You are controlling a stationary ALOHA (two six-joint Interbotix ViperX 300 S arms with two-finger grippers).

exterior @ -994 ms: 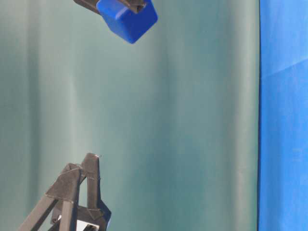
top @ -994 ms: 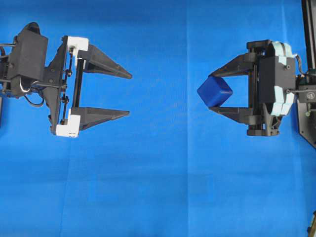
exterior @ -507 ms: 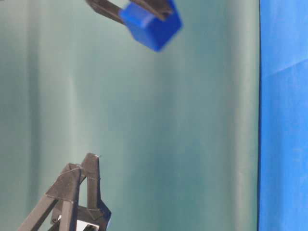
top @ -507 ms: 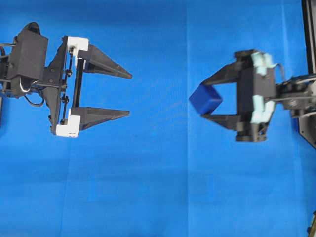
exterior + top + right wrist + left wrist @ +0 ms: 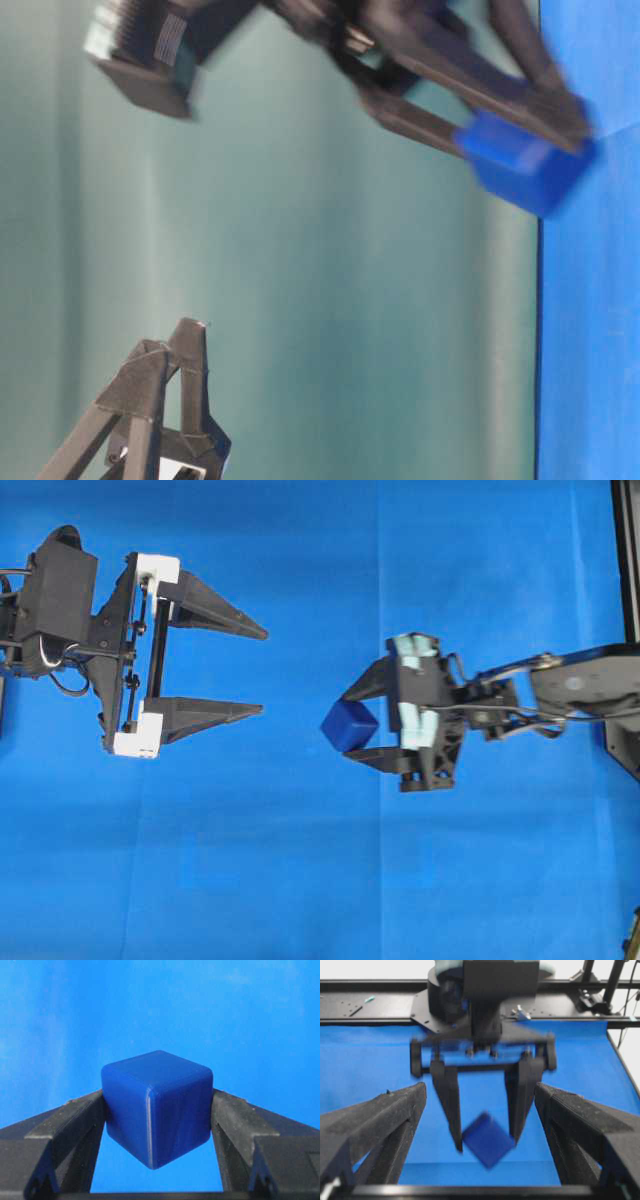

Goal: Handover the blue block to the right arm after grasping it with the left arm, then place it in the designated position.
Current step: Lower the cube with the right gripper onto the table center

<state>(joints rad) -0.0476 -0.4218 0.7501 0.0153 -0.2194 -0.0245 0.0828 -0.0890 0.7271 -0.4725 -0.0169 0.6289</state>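
Since the earlier overhead frame, the blue block has travelled from the right-hand side toward the middle of the frame, and my right end effector now tips downward with it, the arm stretched out behind toward the right edge. My right wrist view shows the block pinched between the two black fingers, turned so that one rounded corner edge faces the camera. It is gripped near the fingertips only, with blue cloth behind it. From the table-level view the block sits at the upper right, still well above the cloth-covered surface and not touching it.

My left end effector rests at the upper left of the overhead frame, fingers spread wide and holding nothing, well apart from the block. Its wrist view looks straight at the right end effector carrying the block.

What worries me is the skewed, tip-only hold: if I press a corner of the block onto the surface, it could twist between my fingers. Letting go before it sits flat could let it tumble off the designated spot, which I cannot pick out in any view.
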